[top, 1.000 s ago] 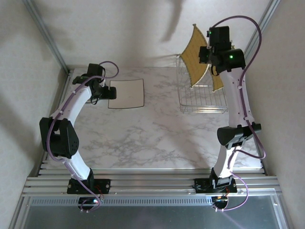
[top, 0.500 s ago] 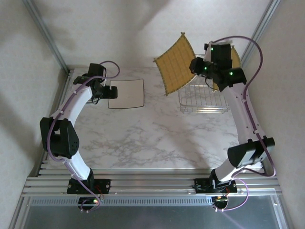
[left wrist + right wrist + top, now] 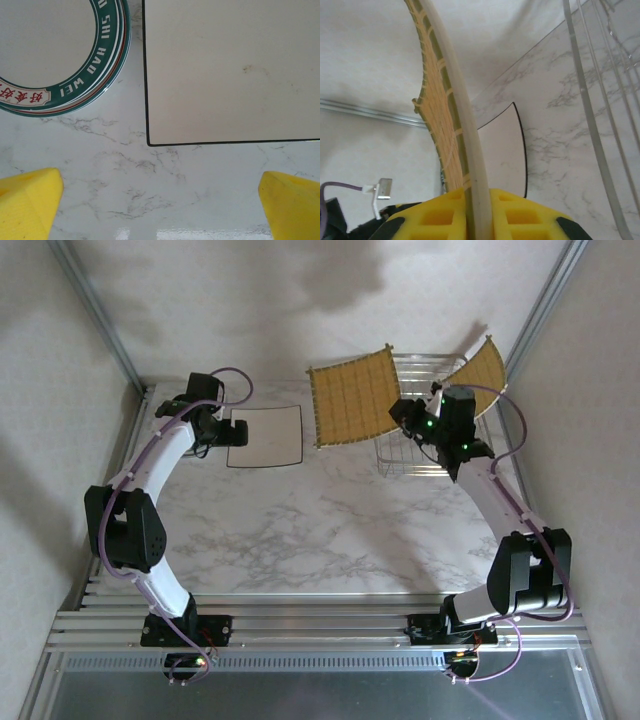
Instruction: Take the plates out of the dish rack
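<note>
Though cropped, plate (image 3: 55, 45) lettering "HAO WEI"

The overhead camera looks down from the near edge across the table (image 3: 300, 530). The left wrist camera hangs close over a white square plate (image 3: 230, 70); the right, sighting along a yellow plate (image 3: 445, 115), catches it too.

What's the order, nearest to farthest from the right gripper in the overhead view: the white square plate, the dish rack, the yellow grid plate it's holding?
1. Yellow grid plate, held in the right gripper.
2. Dish rack, under and beside it, at right.
3. White square plate, flat at far left.
</note>
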You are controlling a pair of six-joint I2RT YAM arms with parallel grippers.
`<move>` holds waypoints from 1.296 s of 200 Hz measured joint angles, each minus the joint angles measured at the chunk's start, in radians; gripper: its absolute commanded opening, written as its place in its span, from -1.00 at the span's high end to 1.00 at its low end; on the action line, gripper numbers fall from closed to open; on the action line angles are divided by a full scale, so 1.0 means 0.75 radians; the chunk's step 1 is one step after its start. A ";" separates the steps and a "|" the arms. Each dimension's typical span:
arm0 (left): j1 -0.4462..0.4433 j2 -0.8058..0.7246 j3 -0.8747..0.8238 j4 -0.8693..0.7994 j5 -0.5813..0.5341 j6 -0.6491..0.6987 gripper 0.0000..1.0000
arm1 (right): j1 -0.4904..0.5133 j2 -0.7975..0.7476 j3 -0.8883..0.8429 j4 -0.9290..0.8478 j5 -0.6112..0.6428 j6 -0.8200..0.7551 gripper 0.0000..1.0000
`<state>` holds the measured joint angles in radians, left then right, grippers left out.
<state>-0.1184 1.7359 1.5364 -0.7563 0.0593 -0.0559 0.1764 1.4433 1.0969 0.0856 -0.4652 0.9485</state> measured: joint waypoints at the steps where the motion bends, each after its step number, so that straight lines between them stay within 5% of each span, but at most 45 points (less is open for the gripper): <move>1: 0.000 0.000 0.000 0.001 0.001 -0.001 -0.99 | -0.001 0.001 -0.004 0.006 -0.002 0.005 1.00; 67: 0.000 -0.013 -0.016 0.078 0.103 0.002 -0.99 | -0.007 0.026 -0.118 0.348 -0.086 0.205 1.00; 176: -0.056 -0.029 -0.146 0.852 1.161 -0.323 -0.99 | 0.033 0.132 -0.117 0.476 -0.184 0.272 1.00; 259: -0.084 0.127 -0.178 1.181 1.324 -0.560 -0.74 | 0.099 0.183 -0.080 0.473 -0.190 0.272 1.00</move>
<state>-0.1818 1.8313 1.4033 0.1291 1.0523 -0.4759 0.2508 1.5803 1.0367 0.4404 -0.6075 1.1522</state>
